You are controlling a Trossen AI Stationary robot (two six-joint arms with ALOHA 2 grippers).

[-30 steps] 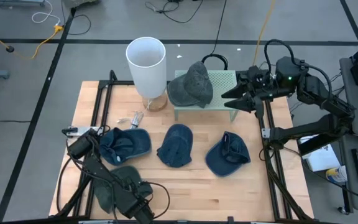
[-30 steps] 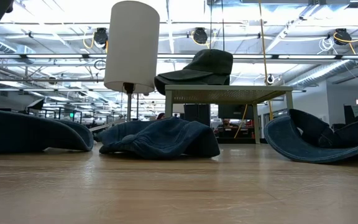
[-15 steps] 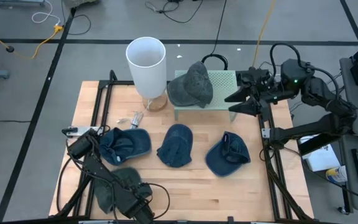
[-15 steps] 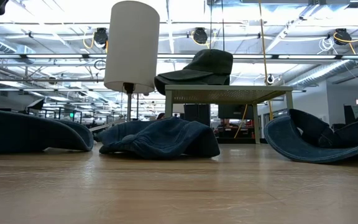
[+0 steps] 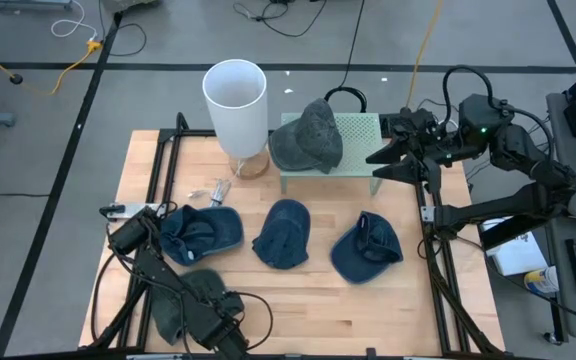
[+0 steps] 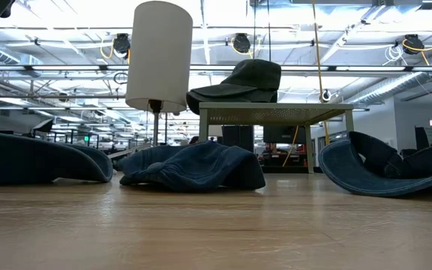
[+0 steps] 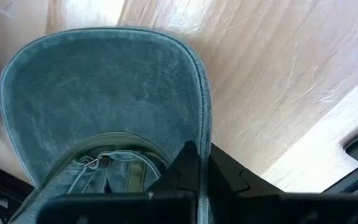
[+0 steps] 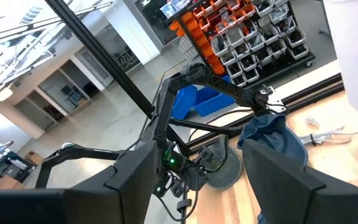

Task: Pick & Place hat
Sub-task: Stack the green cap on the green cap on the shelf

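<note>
Only the left wrist view shows the left pincer [image 7: 194,163] pressed together on the brim of a green hat [image 7: 104,106]. From above, that hat [image 5: 183,300] lies at the counter's [image 5: 298,305] lower left. The right pincer [image 5: 380,165], spread, hangs beside a small green stand [image 5: 358,135] at upper right. The low view shows a bright ceiling beyond the wooden counter. Five hats: three blue, one grey on the stand, one green. One white lamp [image 5: 236,100].
</note>
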